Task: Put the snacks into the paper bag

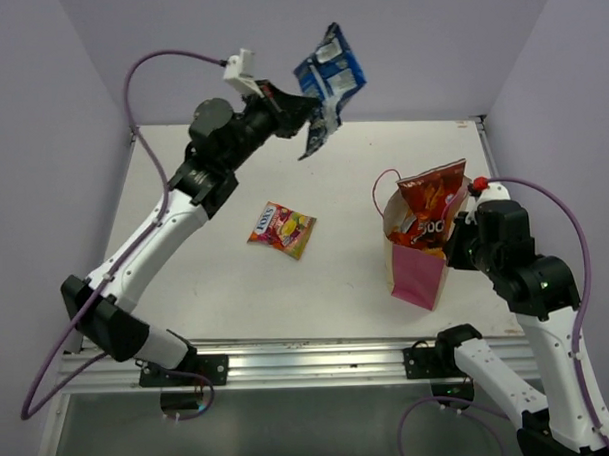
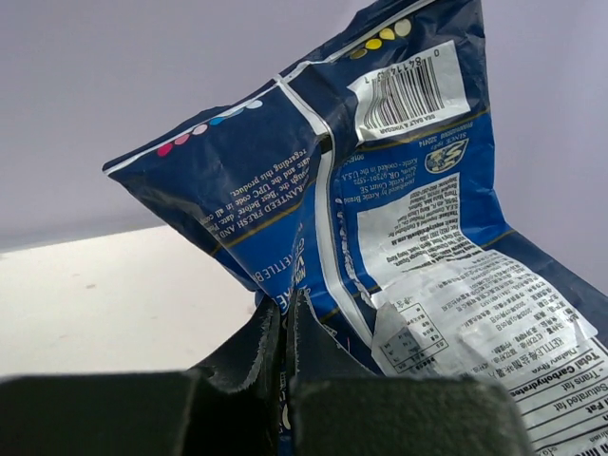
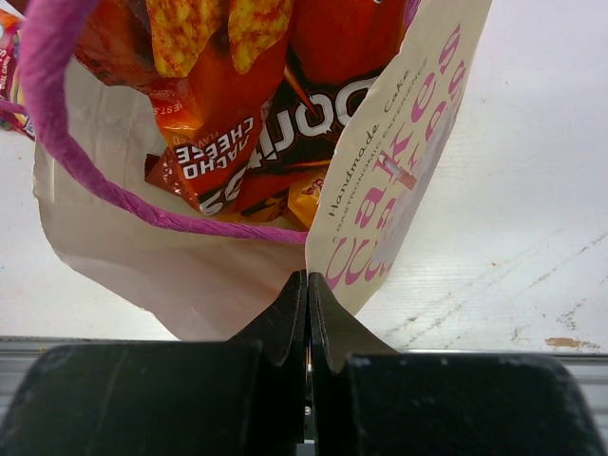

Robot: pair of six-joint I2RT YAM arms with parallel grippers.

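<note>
Right gripper [image 3: 307, 285], at the bottom of its own view, is closed on the edge of the paper bag [image 3: 408, 180], which stands at the right of the table [image 1: 217, 291] with red chip packets [image 1: 433, 193] sticking out. Left gripper [image 2: 285, 318] is closed on the blue and white packet [image 2: 399, 190], high in the upper middle of the top view; the small candy packet [image 1: 282, 229] lies flat near the table's centre.
</note>
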